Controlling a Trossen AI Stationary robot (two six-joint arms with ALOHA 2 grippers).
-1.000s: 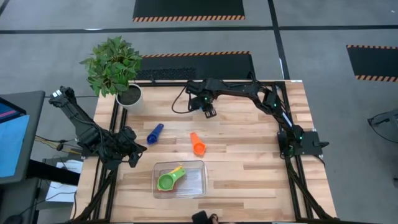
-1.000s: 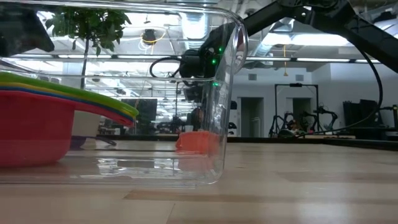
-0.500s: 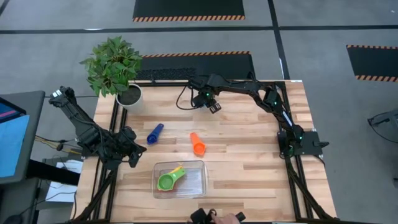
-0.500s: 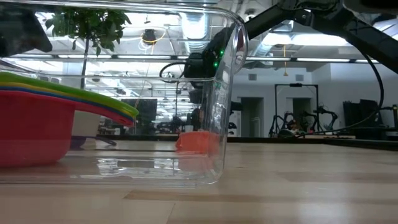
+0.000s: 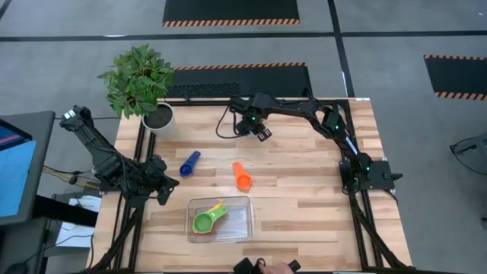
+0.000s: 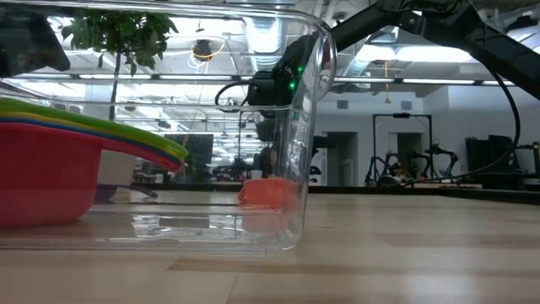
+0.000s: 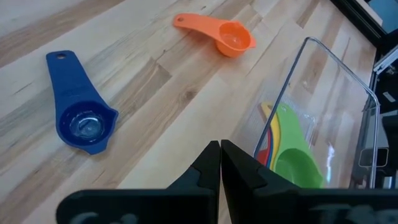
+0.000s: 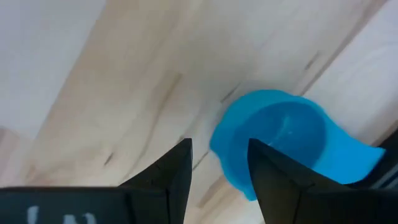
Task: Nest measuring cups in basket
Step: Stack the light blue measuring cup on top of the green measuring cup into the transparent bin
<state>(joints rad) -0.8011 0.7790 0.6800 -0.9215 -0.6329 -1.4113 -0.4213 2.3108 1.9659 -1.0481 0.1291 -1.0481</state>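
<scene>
High view: the basket [image 5: 242,225] near the front edge of the surface [image 5: 304,198] already holds a nested stack, green cup [image 5: 204,222] on top with yellow and red beneath (the low view shows the layers). The dark blue cup [image 5: 189,164] and orange cup [image 5: 241,177] lie loose. The right claw [image 5: 261,134], open, hovers over a light blue cup [image 8: 273,140]; the left claw [image 7: 220,163] waits closed and empty.

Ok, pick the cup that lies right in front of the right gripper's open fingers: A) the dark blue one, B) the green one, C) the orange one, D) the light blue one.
D: the right wrist view shows the light blue cup on the wood just beyond the right gripper, whose fingers stand apart. The orange cup and the dark blue cup lie mid-table, and the green cup is in the basket.
</scene>
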